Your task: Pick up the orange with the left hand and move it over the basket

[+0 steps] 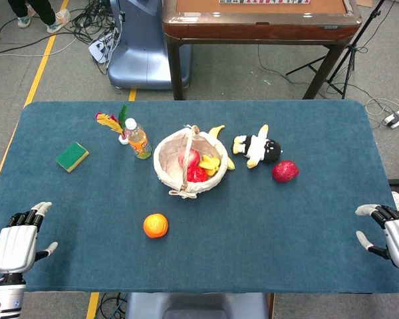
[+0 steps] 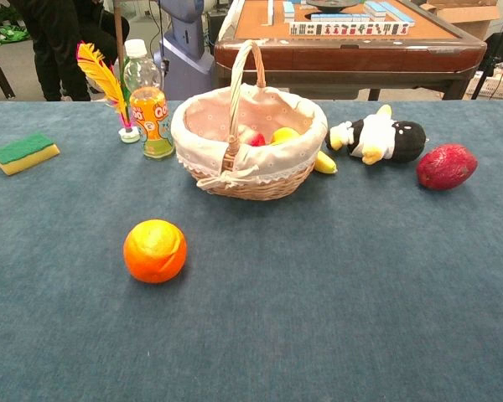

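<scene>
The orange (image 1: 155, 225) (image 2: 154, 249) lies on the blue table cloth, in front of the wicker basket (image 1: 166, 174) (image 2: 203, 167) and a little to its left. The basket has a white lining, an upright handle and red and yellow fruit inside. My left hand (image 1: 18, 245) hovers at the table's near left corner, far left of the orange, with its fingers apart and nothing in it. At the near right edge my right hand (image 1: 394, 234) is open too. Neither hand shows in the chest view.
A small juice bottle (image 1: 138, 139) (image 2: 147, 100) and a feather shuttlecock (image 1: 113, 123) (image 2: 106, 82) stand left of the basket. A green-yellow sponge (image 1: 72, 156) (image 2: 22, 153) lies far left. A penguin toy (image 1: 257, 149) (image 2: 379, 139) and a red fruit (image 1: 285, 171) (image 2: 446, 166) lie right of it.
</scene>
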